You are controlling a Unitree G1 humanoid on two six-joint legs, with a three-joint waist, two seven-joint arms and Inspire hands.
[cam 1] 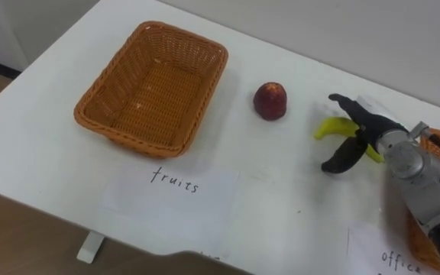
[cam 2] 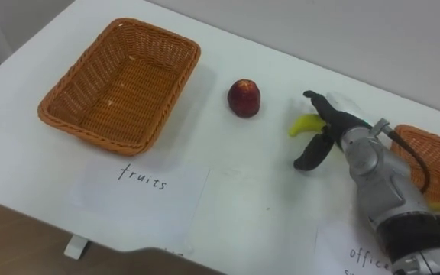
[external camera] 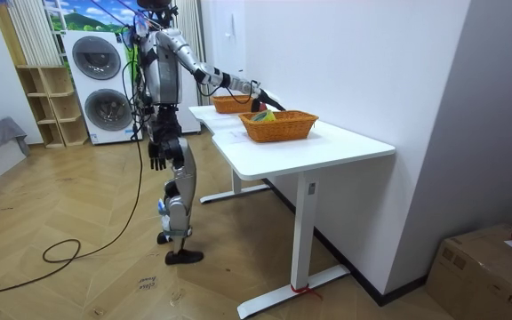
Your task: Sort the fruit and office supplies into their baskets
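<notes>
Banana (cam 1: pixel 328 129) lies between fingers (cam 1: pixel 341 101) of right hand (cam 1: pixel 367 131).

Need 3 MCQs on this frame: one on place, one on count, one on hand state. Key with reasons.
1. Where is the apple?
A) in the fruits basket
B) on the table, between the fruits basket and the banana
C) in the right hand

2. How many items lie in the fruits basket?
A) none
B) one
C) two

3. The right hand is:
A) open, fingers spread either side of the banana
B) a fist holding nothing
C) curled round the apple

Key:
1 B, the apple sits on bare table.
2 A, only wicker shows inside.
3 A, the banana lies between its straight fingers and thumb.
</notes>
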